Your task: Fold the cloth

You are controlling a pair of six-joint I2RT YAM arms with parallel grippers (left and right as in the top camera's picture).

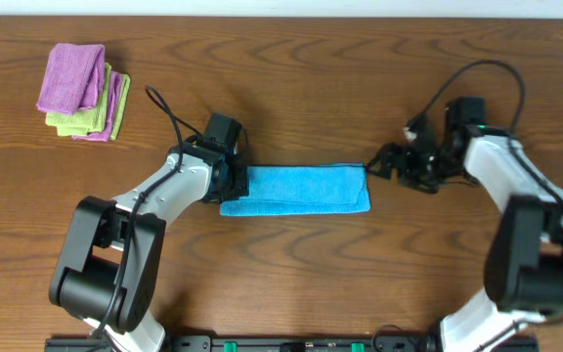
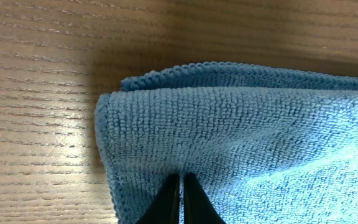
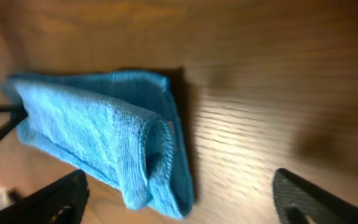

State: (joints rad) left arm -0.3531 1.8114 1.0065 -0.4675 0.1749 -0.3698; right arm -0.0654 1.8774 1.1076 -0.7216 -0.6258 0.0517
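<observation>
Overhead, one blue cloth [image 1: 296, 189] lies mid-table, a folded strip whose long axis runs toward the left and right edges. The left gripper [image 1: 235, 183] pinches its left end. The right gripper [image 1: 379, 166] gapes just off the right end. One stack of cloths [image 1: 83, 91] sits in the far-left corner.

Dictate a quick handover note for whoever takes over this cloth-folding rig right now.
Grippers: left gripper is shut, pinching the left end of the blue cloth; right gripper is open, just off the right end, holding nothing.
Things: the blue cloth lies mid-table; a stack of pink and green cloths sits at the far left.
Done: folded into a long strip.
Left: probably folding it end to end.
</observation>
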